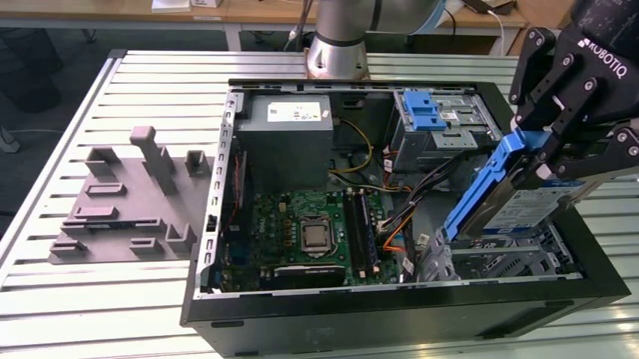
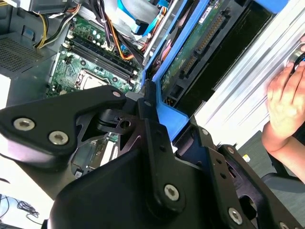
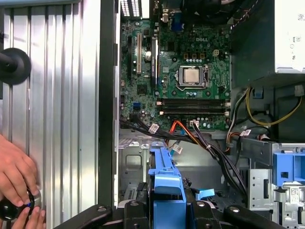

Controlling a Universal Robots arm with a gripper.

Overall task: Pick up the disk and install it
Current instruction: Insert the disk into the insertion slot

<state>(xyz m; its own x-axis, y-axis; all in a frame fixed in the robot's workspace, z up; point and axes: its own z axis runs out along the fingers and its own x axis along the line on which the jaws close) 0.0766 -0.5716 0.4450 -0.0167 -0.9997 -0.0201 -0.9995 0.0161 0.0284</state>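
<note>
Claw [image 1: 564, 166] clamped on the tilted disk [image 1: 524, 208], open case [image 1: 399, 310] below it; first wrist view catches a person's hands [image 3: 16, 179] beside the case, gripping something dark, unclear.

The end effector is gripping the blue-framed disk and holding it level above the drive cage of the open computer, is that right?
Not quite. The end effector does grip the blue-framed disk above the drive cage of the open computer, but the disk is not level: the exterior view shows it steeply tilted, lower end toward the cage.
</note>
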